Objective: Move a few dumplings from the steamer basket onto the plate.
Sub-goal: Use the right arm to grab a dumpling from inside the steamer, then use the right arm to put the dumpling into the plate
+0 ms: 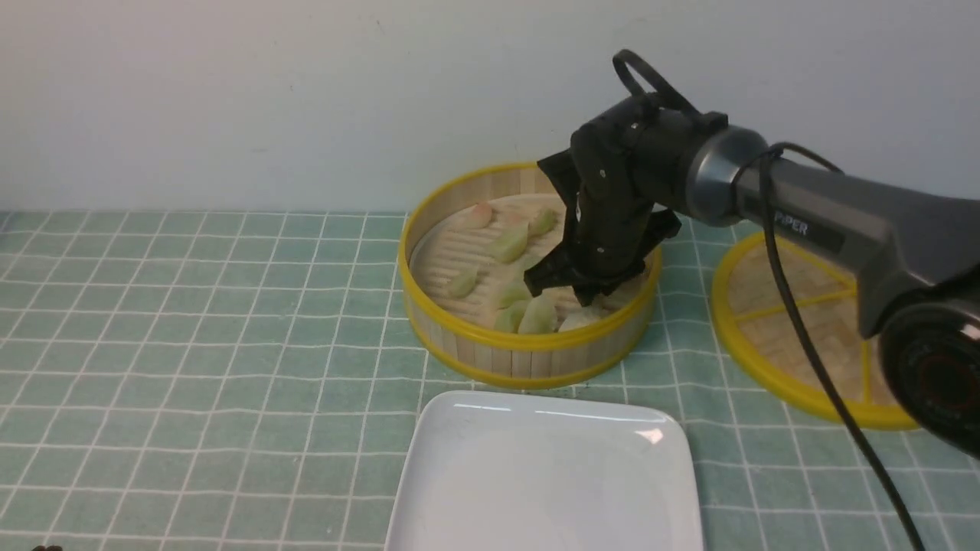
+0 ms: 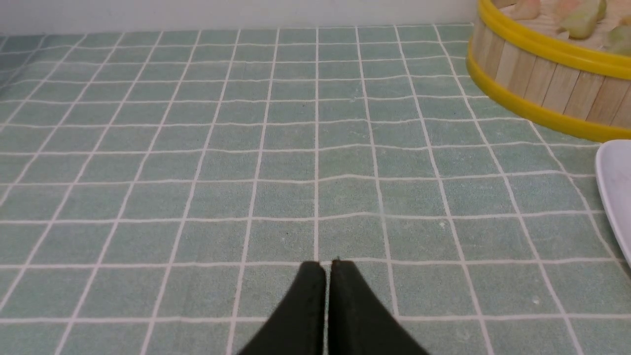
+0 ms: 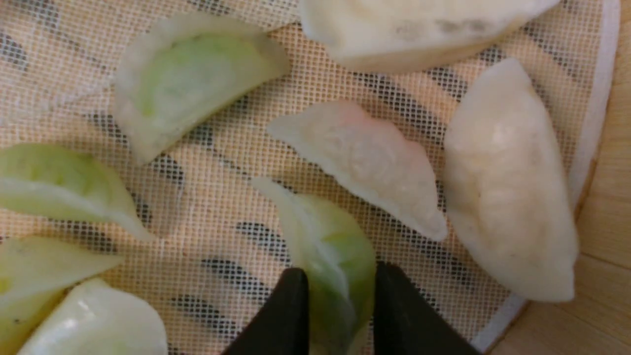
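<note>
The steamer basket (image 1: 528,340) stands at mid-table with several dumplings (image 1: 509,243) on its mesh liner. My right gripper (image 1: 570,287) reaches down into the basket's right half. In the right wrist view the right gripper (image 3: 340,278) is shut on a pale green dumpling (image 3: 330,246), one finger against each of its sides, and the dumpling still lies on the mesh. A pinkish dumpling (image 3: 365,158) and a cream-white one (image 3: 508,197) lie just beyond it. The white plate (image 1: 547,474) sits in front of the basket with nothing on it. My left gripper (image 2: 328,264) is shut above bare tablecloth.
The flat woven lid (image 1: 796,321) with its yellow rim lies to the right of the basket, partly under my right arm. A green checked cloth (image 1: 191,344) covers the table. The left wrist view shows the basket's wall (image 2: 542,74) and the plate's edge (image 2: 616,182).
</note>
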